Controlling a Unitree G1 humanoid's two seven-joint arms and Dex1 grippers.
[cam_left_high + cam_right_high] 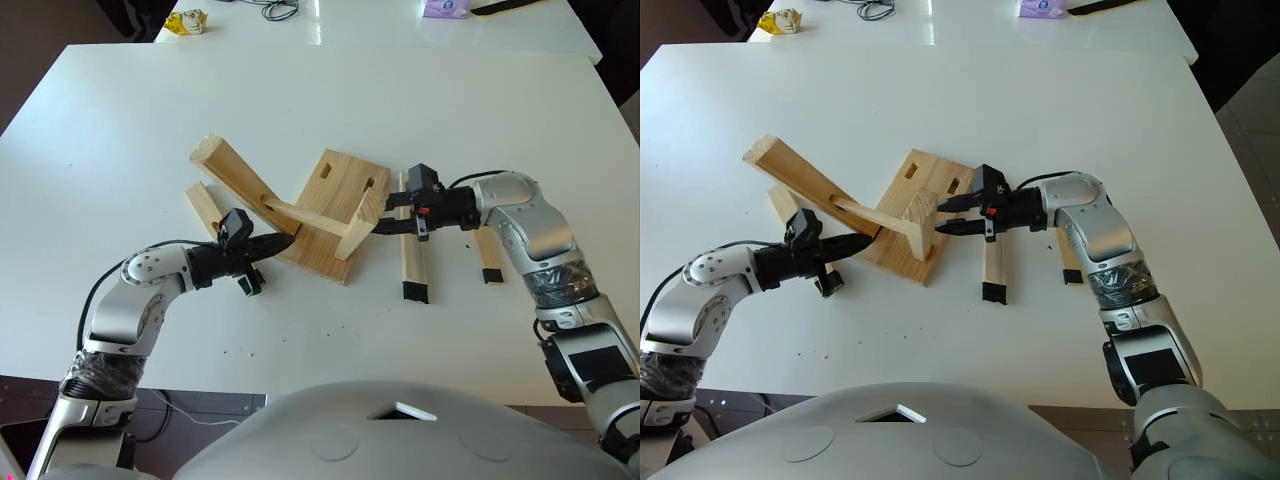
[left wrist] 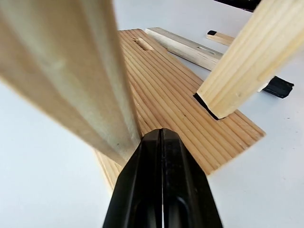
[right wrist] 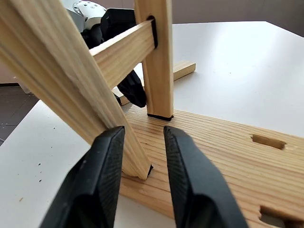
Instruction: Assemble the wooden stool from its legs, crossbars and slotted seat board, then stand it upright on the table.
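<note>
Seating leg frame (image 1: pixel 310 218) into seat board (image 1: pixel 335 180), middle of the table (image 1: pixel 120 120).
Left gripper (image 1: pixel 283 241) is pinched shut and empty, tip against the left leg (image 1: pixel 235 175) by the board's near edge. Right gripper (image 1: pixel 385 214) is part open, beside the right leg (image 1: pixel 358 228), unclamped. I'd clamp right and push the foot straight into its slot, left bracing.

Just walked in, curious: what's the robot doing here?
The robot is mid-assembly. The seat board rests on the table with a left leg and a right leg slotted in, a crossbar between them. The shut left hand touches the left leg; the open right hand is beside the right leg. Loose pieces lie nearby.
</note>
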